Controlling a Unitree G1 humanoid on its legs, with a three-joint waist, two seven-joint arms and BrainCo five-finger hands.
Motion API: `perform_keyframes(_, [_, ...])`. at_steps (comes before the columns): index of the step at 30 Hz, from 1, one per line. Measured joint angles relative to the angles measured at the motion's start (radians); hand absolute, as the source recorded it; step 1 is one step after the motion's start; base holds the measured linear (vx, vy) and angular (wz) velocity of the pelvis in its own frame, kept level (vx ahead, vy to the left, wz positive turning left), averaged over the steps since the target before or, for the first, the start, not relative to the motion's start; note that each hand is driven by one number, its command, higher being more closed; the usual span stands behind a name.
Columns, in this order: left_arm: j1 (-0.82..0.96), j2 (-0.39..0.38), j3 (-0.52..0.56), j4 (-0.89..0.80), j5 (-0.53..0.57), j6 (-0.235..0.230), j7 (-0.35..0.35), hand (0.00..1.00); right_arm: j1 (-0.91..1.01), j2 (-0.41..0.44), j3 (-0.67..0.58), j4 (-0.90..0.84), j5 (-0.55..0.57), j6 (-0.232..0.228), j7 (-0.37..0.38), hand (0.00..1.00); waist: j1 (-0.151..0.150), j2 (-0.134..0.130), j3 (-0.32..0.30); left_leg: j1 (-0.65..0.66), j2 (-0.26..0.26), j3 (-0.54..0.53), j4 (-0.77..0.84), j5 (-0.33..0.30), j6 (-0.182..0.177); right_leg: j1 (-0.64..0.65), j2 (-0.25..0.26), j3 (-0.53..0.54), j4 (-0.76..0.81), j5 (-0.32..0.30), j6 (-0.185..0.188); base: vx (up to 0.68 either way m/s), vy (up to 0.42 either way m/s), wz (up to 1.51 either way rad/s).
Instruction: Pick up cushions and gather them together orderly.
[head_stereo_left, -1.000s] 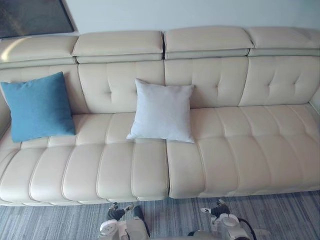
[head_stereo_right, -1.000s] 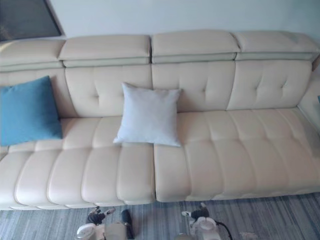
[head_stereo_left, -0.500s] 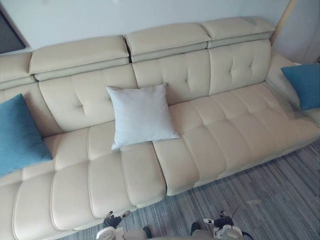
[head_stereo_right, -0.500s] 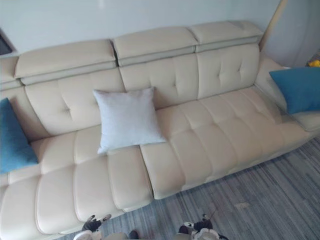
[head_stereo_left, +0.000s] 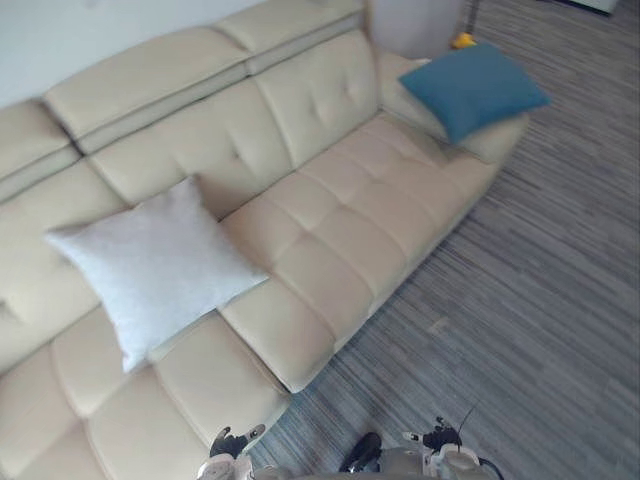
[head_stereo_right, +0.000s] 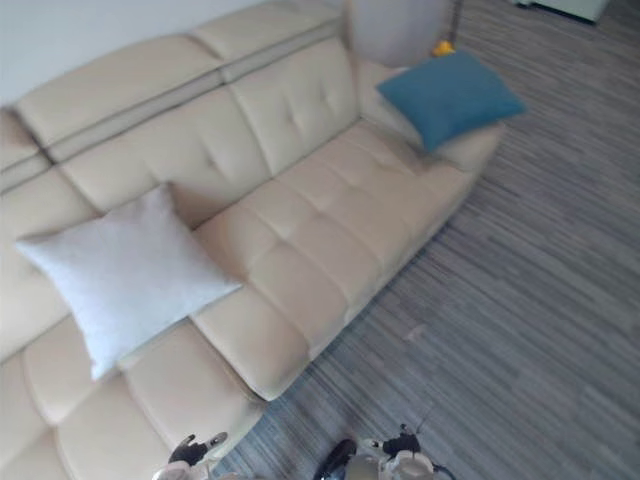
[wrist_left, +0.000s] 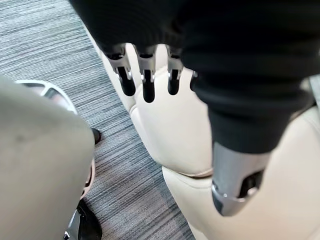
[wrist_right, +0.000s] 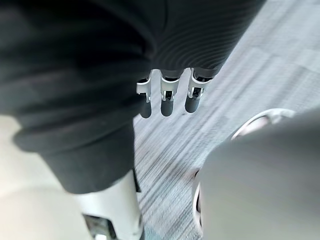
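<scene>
A: Where are the cushions?
B: The white cushion (head_stereo_left: 150, 265) leans on the back of the sofa (head_stereo_left: 340, 230), on the left. The blue cushion (head_stereo_left: 470, 88) lies on the sofa's arm, far away on the right. They are well apart.
A: What do the hands do?
B: The left hand (wrist_left: 210, 60) hangs by the sofa's near edge, fingers (wrist_left: 146, 82) straight, holding nothing. The right hand (wrist_right: 150, 40) hangs over the grey floor (head_stereo_left: 540, 300), fingers straight too, holding nothing
</scene>
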Motion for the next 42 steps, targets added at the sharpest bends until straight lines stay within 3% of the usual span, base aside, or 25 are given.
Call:
perform_keyframes(2, [-0.001, 0.001, 0.000, -0.005, -0.001, -0.002, -0.010, 0.00, 0.005, -0.010, 0.015, 0.000, 0.005, -0.001, -0.002, 0.00, -0.004, 0.012, 0.008, -0.117, 0.127, -0.062, 0.346, -0.006, 0.017, 0.038, 0.062, 0.045, -0.054, 0.003, -0.006, 0.03, -0.228, -0.83])
perform_keyframes(3, [-0.001, -0.002, 0.004, -0.011, 0.000, -0.003, -0.015, 0.00, 0.004, -0.012, 0.024, -0.001, 0.015, 0.000, -0.004, 0.00, -0.001, 0.030, 0.015, -0.160, 0.185, -0.105, 0.498, -0.007, 0.070, 0.063, 0.100, 0.083, -0.066, -0.001, -0.026, 0.07, -0.150, -1.19])
perform_keyframes(4, [-0.001, -0.006, 0.016, -0.016, -0.001, -0.005, -0.017, 0.00, -0.002, -0.021, 0.031, -0.005, 0.022, 0.000, -0.008, 0.00, 0.005, 0.042, 0.024, -0.208, 0.189, -0.188, 0.603, -0.040, 0.108, 0.081, 0.128, 0.144, -0.060, -0.016, -0.061, 0.10, -0.100, -1.26])
perform_keyframes(6, [-0.001, -0.001, 0.009, -0.035, 0.000, -0.005, -0.017, 0.00, -0.018, -0.023, 0.030, -0.001, 0.030, 0.001, -0.011, 0.00, 0.012, 0.034, 0.029, -0.275, 0.094, -0.322, 0.579, -0.077, 0.056, 0.087, 0.137, 0.228, -0.060, -0.020, -0.067, 0.14, -0.007, -1.41])
perform_keyframes(10, [0.000, -0.011, 0.008, -0.081, 0.000, -0.011, -0.016, 0.00, -0.014, -0.017, 0.027, -0.004, 0.031, 0.008, -0.024, 0.00, 0.034, 0.024, 0.046, -0.394, -0.105, -0.568, 0.313, -0.080, 0.043, 0.094, 0.151, 0.408, -0.061, -0.015, -0.039, 0.19, 0.059, -1.51])
perform_keyframes(11, [-0.003, -0.017, 0.007, -0.084, -0.001, -0.015, -0.015, 0.00, -0.018, -0.013, 0.024, -0.006, 0.031, 0.007, -0.025, 0.00, 0.041, 0.025, 0.046, -0.402, -0.160, -0.677, 0.202, -0.059, 0.008, 0.088, 0.159, 0.467, -0.066, -0.016, -0.029, 0.22, 0.115, -1.52])
perform_keyframes(12, [-0.003, -0.021, 0.007, -0.084, -0.001, -0.017, -0.013, 0.00, -0.019, -0.009, 0.019, -0.005, 0.031, 0.007, -0.025, 0.00, 0.049, 0.027, 0.044, -0.401, -0.180, -0.738, 0.142, -0.039, 0.008, 0.091, 0.166, 0.497, -0.072, -0.016, -0.025, 0.24, 0.145, -1.56])
perform_keyframes(13, [-0.003, -0.023, 0.007, -0.085, -0.001, -0.019, -0.013, 0.00, -0.017, 0.000, 0.013, -0.004, 0.030, 0.007, -0.026, 0.00, 0.063, 0.030, 0.042, -0.394, -0.184, -0.782, 0.092, 0.032, 0.044, 0.098, 0.184, 0.545, -0.075, -0.021, -0.016, 0.30, 0.166, -1.72])
perform_keyframes(14, [-0.006, -0.014, 0.012, -0.090, 0.000, -0.019, -0.014, 0.00, -0.020, 0.027, 0.012, -0.015, 0.029, 0.008, -0.026, 0.00, 0.076, 0.011, 0.040, -0.361, -0.165, -0.723, 0.093, 0.062, 0.037, 0.112, 0.186, 0.615, -0.072, -0.042, 0.011, 0.39, 0.182, -1.50])
perform_keyframes(16, [-0.006, -0.008, 0.012, -0.094, -0.001, -0.016, -0.013, 0.00, -0.012, 0.052, 0.011, -0.038, 0.029, 0.007, -0.025, 0.00, 0.078, -0.020, 0.027, -0.354, -0.161, -0.674, 0.093, 0.036, 0.046, 0.102, 0.160, 0.619, -0.050, -0.064, 0.042, 0.33, 0.127, -1.01])
perform_keyframes(18, [-0.010, -0.008, 0.008, -0.101, -0.001, -0.015, -0.013, 0.00, -0.005, 0.081, -0.002, -0.048, 0.029, 0.004, -0.025, 0.00, 0.085, -0.049, 0.022, -0.310, -0.158, -0.592, 0.091, -0.003, 0.067, 0.063, 0.107, 0.590, 0.064, -0.095, 0.122, 0.35, 0.159, -0.98])
perform_keyframes(20, [-0.015, -0.008, -0.002, -0.098, -0.001, -0.006, -0.011, 0.00, -0.006, 0.094, 0.002, -0.051, 0.029, 0.003, -0.022, 0.00, 0.085, -0.047, 0.024, -0.251, -0.151, -0.546, 0.075, -0.040, 0.081, -0.003, 0.076, 0.542, 0.258, -0.108, 0.187, 0.30, 0.149, -0.81])
perform_keyframes(21, [-0.016, -0.003, -0.015, -0.091, -0.001, -0.001, -0.011, 0.00, -0.008, 0.097, 0.003, -0.056, 0.029, 0.000, -0.017, 0.00, 0.083, -0.042, 0.028, -0.211, -0.146, -0.521, 0.075, -0.065, 0.087, -0.079, 0.034, 0.481, 0.438, -0.107, 0.240, 0.30, 0.112, -0.70])
perform_keyframes(22, [-0.021, 0.005, -0.034, -0.076, -0.001, 0.001, -0.010, 0.00, -0.009, 0.093, 0.003, -0.066, 0.029, -0.005, -0.015, 0.00, 0.080, -0.040, 0.030, -0.172, -0.144, -0.508, 0.064, -0.079, 0.091, -0.117, -0.018, 0.411, 0.544, -0.121, 0.210, 0.26, 0.068, -0.50])
perform_keyframes(24, [-0.023, 0.011, -0.040, -0.058, -0.001, 0.004, -0.010, 0.00, -0.010, 0.086, 0.002, -0.064, 0.028, -0.007, -0.014, 0.00, 0.074, -0.034, 0.036, -0.079, -0.131, -0.496, -0.006, -0.080, 0.092, -0.129, -0.076, 0.302, 0.542, -0.158, 0.141, 0.30, -0.005, -0.21])
perform_keyframes(26, [-0.021, 0.013, -0.040, -0.053, 0.001, 0.004, -0.009, 0.00, -0.022, 0.082, 0.002, -0.046, 0.028, -0.009, -0.013, 0.00, 0.069, -0.034, 0.036, -0.028, -0.107, -0.496, -0.062, -0.081, 0.091, -0.168, -0.065, 0.286, 0.425, -0.154, 0.134, 0.31, -0.073, -0.07])
perform_keyframes(28, [-0.028, 0.012, -0.042, -0.050, 0.016, 0.005, -0.009, 0.00, -0.051, 0.062, 0.002, -0.034, 0.028, -0.007, -0.013, 0.00, 0.054, -0.030, 0.040, 0.000, -0.081, -0.506, -0.115, -0.082, 0.075, -0.242, -0.021, 0.343, 0.241, -0.070, 0.135, 0.35, -0.173, 0.03])
perform_keyframes(29, [-0.028, 0.012, -0.042, -0.050, 0.016, 0.005, -0.009, 0.00, -0.051, 0.062, 0.002, -0.034, 0.028, -0.007, -0.013, 0.00, 0.054, -0.030, 0.040, 0.000, -0.081, -0.506, -0.115, -0.082, 0.075, -0.242, -0.021, 0.343, 0.241, -0.070, 0.135, 0.40, -0.231, 0.38])
perform_keyframes(30, [-0.021, 0.031, -0.045, -0.039, 0.019, 0.005, -0.010, 0.00, -0.042, 0.043, -0.002, -0.012, 0.029, -0.005, -0.014, 0.00, 0.039, -0.055, 0.043, 0.036, -0.093, -0.535, -0.130, -0.100, 0.039, -0.231, -0.008, 0.420, 0.089, 0.073, 0.119, 0.41, -0.274, 0.58])
perform_keyframes(31, [-0.024, 0.024, -0.044, -0.026, 0.024, 0.006, -0.009, 0.00, -0.048, 0.021, -0.008, 0.001, 0.030, -0.002, -0.013, 0.00, 0.026, -0.034, 0.047, 0.064, -0.071, -0.571, -0.108, -0.117, 0.016, -0.216, 0.005, 0.414, 0.149, 0.083, 0.089, 0.51, -0.326, 0.67])
perform_keyframes(33, [-0.020, 0.005, -0.031, -0.035, 0.037, 0.002, -0.009, 0.00, -0.049, 0.004, -0.010, -0.005, 0.030, -0.001, -0.018, 0.00, 0.024, -0.009, 0.044, -0.022, -0.038, -0.605, 0.100, -0.111, 0.022, -0.193, 0.013, 0.382, 0.172, 0.013, 0.075, 0.42, -0.288, 0.43])
perform_keyframes(35, [-0.027, -0.030, 0.016, -0.072, 0.034, 0.003, -0.010, 0.00, -0.048, 0.000, -0.008, -0.013, 0.035, -0.002, -0.020, 0.00, 0.028, 0.032, 0.069, -0.213, 0.033, -0.634, 0.548, -0.002, 0.033, -0.093, 0.056, 0.337, 0.148, -0.034, 0.043, 0.43, -0.270, 0.32])
perform_keyframes(37, [-0.025, -0.034, 0.020, -0.098, 0.033, 0.000, -0.010, 0.00, -0.048, 0.016, -0.007, -0.011, 0.053, -0.001, -0.025, 0.00, 0.049, 0.029, 0.077, -0.315, 0.092, -0.578, 0.765, -0.008, 0.023, 0.025, 0.088, 0.329, 0.090, -0.065, 0.028, 0.47, -0.196, 0.13])
perform_keyframes(39, [-0.027, -0.023, 0.002, -0.128, 0.034, -0.004, -0.010, 0.00, -0.049, 0.035, -0.001, -0.006, 0.060, 0.000, -0.025, 0.00, 0.055, 0.002, 0.081, -0.401, 0.081, -0.504, 0.755, -0.018, 0.041, 0.134, 0.089, 0.311, 0.003, -0.081, 0.030, 0.52, -0.199, 0.28])
perform_keyframes(42, [-0.030, -0.021, 0.001, -0.152, 0.018, -0.013, -0.011, 0.00, -0.066, 0.037, -0.003, -0.002, 0.070, 0.002, -0.026, 0.00, 0.075, -0.007, 0.080, -0.499, 0.015, -0.367, 0.418, -0.026, 0.058, 0.232, 0.084, 0.292, -0.110, -0.073, 0.056, 0.47, -0.061, 0.16])
